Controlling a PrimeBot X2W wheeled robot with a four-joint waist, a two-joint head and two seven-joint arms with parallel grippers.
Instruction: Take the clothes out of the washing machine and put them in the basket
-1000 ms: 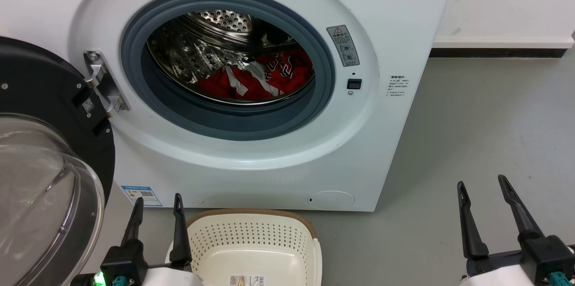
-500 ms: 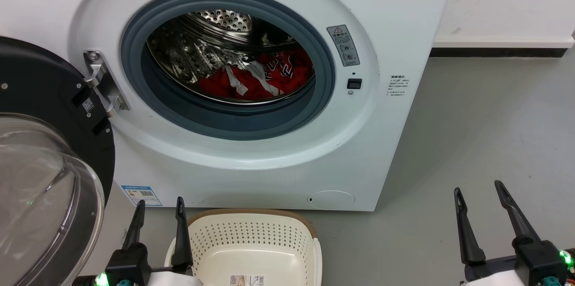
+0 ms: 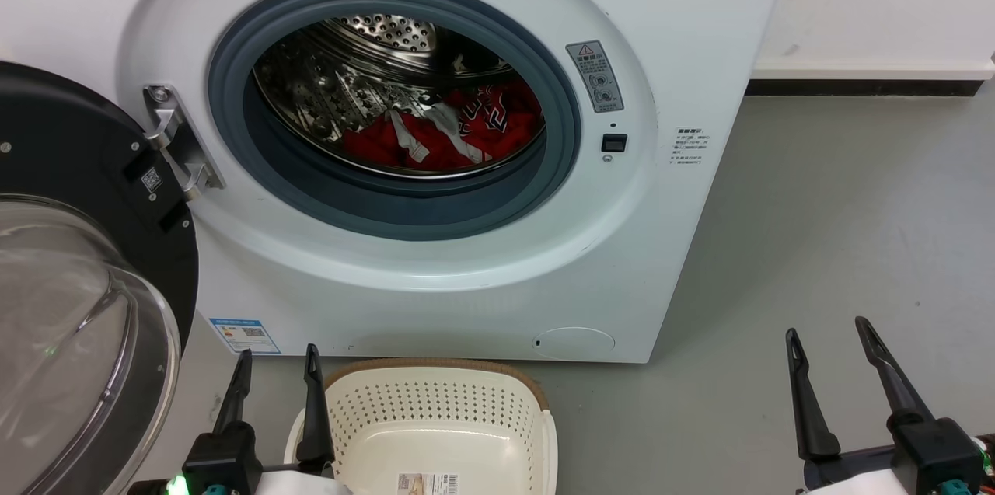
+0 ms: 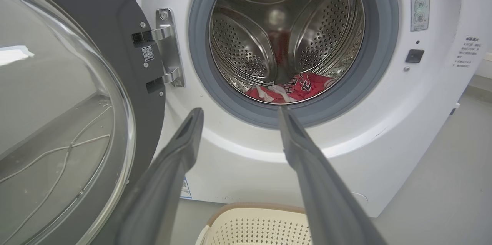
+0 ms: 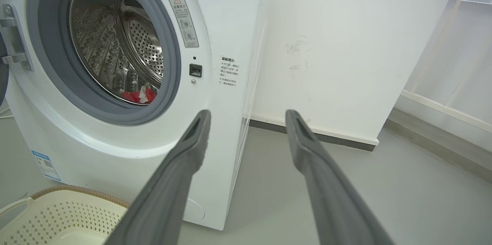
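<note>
Low at my left, the left gripper (image 3: 277, 355) has its jaws apart. Its fingers stand between the door (image 3: 78, 308) and the basket (image 3: 435, 367). The inner finger sits right at the basket's left corner, and I cannot tell whether it touches. The frame's bottom edge cuts off the gripper body.

Low at my right, the right gripper (image 3: 827, 329) is spread as well. It hangs over bare floor (image 3: 816, 207), well apart from the right corner of the washer (image 3: 466, 301), with free room on every side.

The basket sits just before the washer's foot, under the porthole. I see only its far half, and the label (image 3: 427, 483) on its bottom is cut by the frame.

The door is swung wide on its hinge (image 3: 175, 141) to the left, and its glass bulges toward me, crowding the left arm's side.

The clothes (image 3: 451, 137) lie at the bottom of the drum (image 3: 326, 83), toward the front right. The lower lip of the grey seal (image 3: 389, 207) hides their near edge, so I cannot make out how many pieces there are. Lettering shows on one fold, too small to read.
</note>
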